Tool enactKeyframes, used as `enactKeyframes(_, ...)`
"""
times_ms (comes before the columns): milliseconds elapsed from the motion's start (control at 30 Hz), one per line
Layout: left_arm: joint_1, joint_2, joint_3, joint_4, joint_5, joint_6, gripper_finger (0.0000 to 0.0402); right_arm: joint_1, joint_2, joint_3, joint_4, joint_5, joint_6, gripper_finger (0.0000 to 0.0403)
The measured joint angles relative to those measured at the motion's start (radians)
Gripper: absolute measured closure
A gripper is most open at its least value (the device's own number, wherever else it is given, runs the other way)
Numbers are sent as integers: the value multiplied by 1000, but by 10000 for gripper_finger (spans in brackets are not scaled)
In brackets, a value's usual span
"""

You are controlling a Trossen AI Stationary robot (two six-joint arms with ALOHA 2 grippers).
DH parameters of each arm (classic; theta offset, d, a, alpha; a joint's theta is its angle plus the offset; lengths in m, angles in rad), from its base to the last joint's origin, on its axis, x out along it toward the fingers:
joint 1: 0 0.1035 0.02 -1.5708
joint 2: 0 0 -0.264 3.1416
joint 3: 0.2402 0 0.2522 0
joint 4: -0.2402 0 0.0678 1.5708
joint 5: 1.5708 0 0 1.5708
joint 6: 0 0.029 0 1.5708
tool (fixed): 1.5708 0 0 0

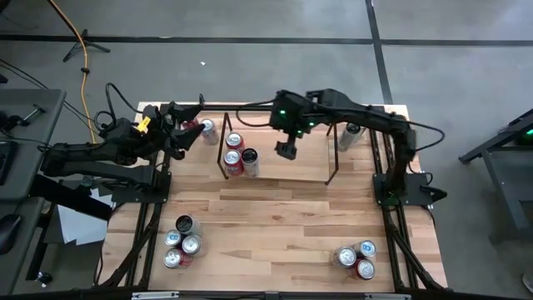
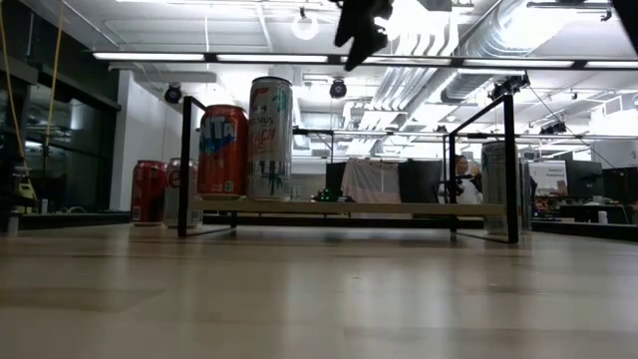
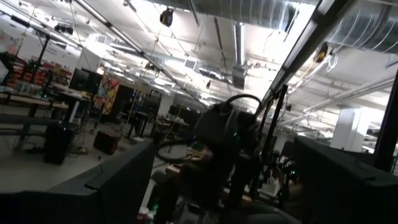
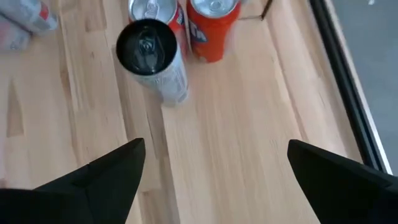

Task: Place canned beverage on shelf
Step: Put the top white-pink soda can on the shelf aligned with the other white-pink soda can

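Right hand (image 1: 286, 151) hangs above the shelf (image 1: 333, 171), fingers spread wide and holding nothing; its wrist view looks down between both fingers (image 4: 106, 177) onto bare wood. Left hand (image 1: 185, 133) sits at the far left corner of the surface (image 1: 275, 225), also released and empty, beside two cans (image 1: 202, 127) standing there.

Shelf: low rack of thin black rods with a light-wood flat top, standing at the far middle of the surface. Three cans on its left end, close together: a tall silver can (image 2: 270, 138) with red lettering, an orange-red can (image 2: 222, 150) touching it, and a third (image 1: 234, 141) behind them. In the right wrist view the tall can (image 4: 151, 57) shows a dark top.

One more silver can (image 1: 351, 133) stands just beyond the shelf's right end. Clusters of cans wait at the near left (image 1: 180, 242) and near right (image 1: 356, 259) of the surface.
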Motion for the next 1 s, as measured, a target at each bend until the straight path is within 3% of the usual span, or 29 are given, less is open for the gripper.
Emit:
enactKeyframes(167,0,0,0,-29,1,-1,64,0,-204,-266,173,18,83,25)
enactKeyframes(333,0,0,0,-36,1,-1,64,0,-409,-502,343,30,283,25)
enactKeyframes(600,0,0,0,-37,1,-2,64,0,-597,-680,470,33,449,25)
enactKeyframes(733,0,0,0,-36,1,-3,64,0,-607,-659,387,117,522,25)
enactKeyframes(900,0,0,0,-36,1,-38,64,-4,-610,-565,83,454,760,25)
enactKeyframes(1000,0,0,0,-36,1,-47,64,-37,-610,-545,-130,552,916,25)
